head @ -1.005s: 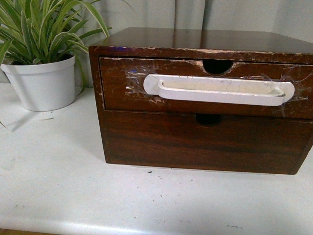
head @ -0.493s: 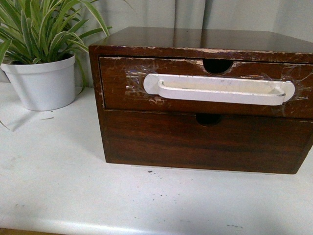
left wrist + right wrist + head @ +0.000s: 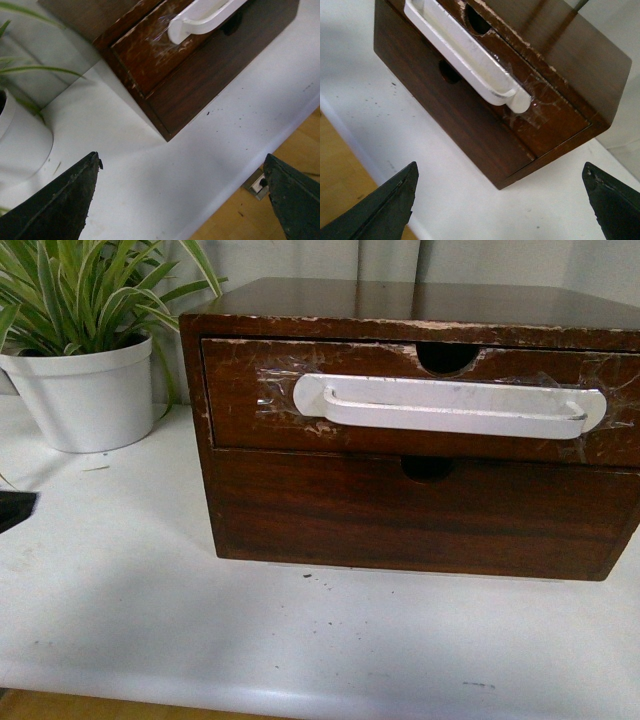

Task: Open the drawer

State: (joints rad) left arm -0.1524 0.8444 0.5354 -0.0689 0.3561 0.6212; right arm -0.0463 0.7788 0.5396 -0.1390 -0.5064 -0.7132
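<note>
The drawer (image 3: pixel 260 390) is the upper one of a dark wooden chest. Its front is scratched, with a long white bar handle (image 3: pixel 450 405) taped on and a half-round notch (image 3: pixel 446 357) in its rim. It sits flush with the chest, shut. It also shows in the left wrist view (image 3: pixel 150 55) and the right wrist view (image 3: pixel 550 112). My left gripper (image 3: pixel 182 187) is open and empty over the white table, short of the chest's left corner. My right gripper (image 3: pixel 500 192) is open and empty, short of the chest's right corner. A dark tip (image 3: pixel 15 508) shows at the front view's left edge.
The plain lower drawer (image 3: pixel 420 515) sits under the handled one. A white pot with a striped plant (image 3: pixel 85 390) stands left of the chest. The white table (image 3: pixel 300 640) ends at a front edge, with wooden floor (image 3: pixel 280 150) below it.
The chest sits slightly higher in the front view than before. A dark tip has come in at that view's left edge. The drawer has not moved.
</note>
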